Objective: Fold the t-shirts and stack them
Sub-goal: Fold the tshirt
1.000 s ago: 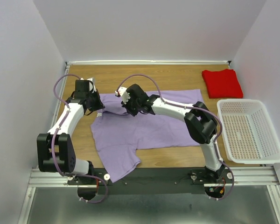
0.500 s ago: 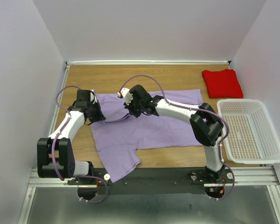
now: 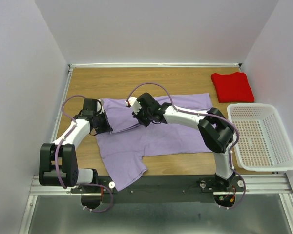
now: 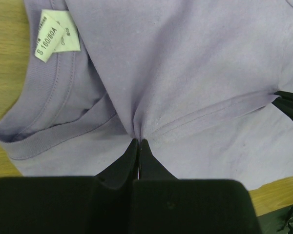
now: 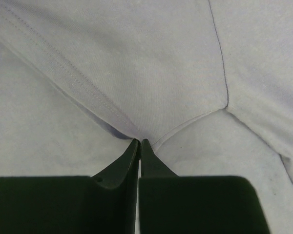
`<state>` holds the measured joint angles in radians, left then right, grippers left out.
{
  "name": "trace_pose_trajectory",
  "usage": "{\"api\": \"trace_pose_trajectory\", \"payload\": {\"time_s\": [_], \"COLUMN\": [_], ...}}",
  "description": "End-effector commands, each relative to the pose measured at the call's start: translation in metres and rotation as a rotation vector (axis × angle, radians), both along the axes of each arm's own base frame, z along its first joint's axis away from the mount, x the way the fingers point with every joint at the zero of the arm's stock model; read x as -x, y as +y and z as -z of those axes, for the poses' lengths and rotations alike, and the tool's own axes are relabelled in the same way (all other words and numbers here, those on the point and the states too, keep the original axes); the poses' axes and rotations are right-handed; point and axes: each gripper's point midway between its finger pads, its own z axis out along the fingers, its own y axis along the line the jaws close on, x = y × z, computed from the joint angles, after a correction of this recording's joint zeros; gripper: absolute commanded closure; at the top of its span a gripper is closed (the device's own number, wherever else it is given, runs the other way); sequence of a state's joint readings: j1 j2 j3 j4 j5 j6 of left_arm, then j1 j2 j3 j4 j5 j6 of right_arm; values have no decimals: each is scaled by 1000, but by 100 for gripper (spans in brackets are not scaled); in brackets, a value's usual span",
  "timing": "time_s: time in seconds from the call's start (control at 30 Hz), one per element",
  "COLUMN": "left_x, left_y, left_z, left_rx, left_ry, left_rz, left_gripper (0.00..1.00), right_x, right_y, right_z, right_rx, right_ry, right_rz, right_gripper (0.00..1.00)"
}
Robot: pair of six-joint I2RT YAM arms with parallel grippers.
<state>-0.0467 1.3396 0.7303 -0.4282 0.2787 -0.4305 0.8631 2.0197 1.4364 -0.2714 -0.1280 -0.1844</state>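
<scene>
Lavender t-shirt (image 3: pixel 161 134) is spread out mid-surface (image 3: pixel 112 80), collar at 9 o'clock. Left jaws are clamped on a fold by the collar, and right jaws pinch another fold just toward 3 o'clock. Red t-shirt (image 3: pixel 232 87) sits folded at 2 o'clock.

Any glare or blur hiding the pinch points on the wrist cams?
Left wrist: sharp, no glare; label readable, left claw a featureless black silhouette against the lavender shirt. Right wrist: even light, seams crisp, right claw equally dark. Top external: flat lighting, faint shadows.
</scene>
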Motion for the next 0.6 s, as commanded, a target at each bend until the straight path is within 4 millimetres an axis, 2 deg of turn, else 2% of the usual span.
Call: {"api": "trace_pose_trajectory", "payload": {"time_s": [0.0, 0.07, 0.1, 0.17, 0.2, 0.27, 0.3, 0.33, 0.4, 0.43, 0.47, 0.5, 0.57], "left_x": [4, 5, 4, -1, -5, -20, -25, -38, -51, -65, -72, -85, -103], "left_y": [-5, -3, -3, 3, 7, 21, 25, 33, 40, 43, 44, 51, 59], "left_z": [-5, -7, -12, -19, -26, -42, -46, -57, -56, -58, -58, -66, -67], "left_rx": [24, 18, 18, -8, -22, -74, -89, -113, -134, -144, -147, -153, -170], "left_ry": [-24, -27, -45, -65, -88, -140, -153, -193, -197, -206, -211, -236, -258], "left_rz": [3, -16, -22, -50, -63, -106, -121, -144, -160, -169, -173, -191, -216], "left_gripper": [99, 93, 80, 65, 51, 41, 40, 40, 40, 40, 40, 40, 42], "right_x": [10, 12, 10, 7, 1, -12, -18, -34, -51, -78, -77, -97, -109], "right_y": [-4, -3, -3, -7, -11, -23, -29, -45, -66, -100, -100, -130, -155], "right_z": [4, 3, -1, -6, -10, -23, -28, -37, -41, -46, -46, -47, -44], "right_rx": [16, 12, 7, 12, 25, 18, 12, -11, -25, -45, -54, -46, -67], "right_ry": [20, 25, 18, -1, -29, -55, -58, -55, -46, -38, -26, -34, 3], "right_rz": [-19, -20, -16, 5, 33, 99, 131, 205, 293, 408, 425, 521, 636], "right_gripper": [86, 76, 67, 53, 50, 44, 44, 44, 43, 43, 43, 43, 43]}}
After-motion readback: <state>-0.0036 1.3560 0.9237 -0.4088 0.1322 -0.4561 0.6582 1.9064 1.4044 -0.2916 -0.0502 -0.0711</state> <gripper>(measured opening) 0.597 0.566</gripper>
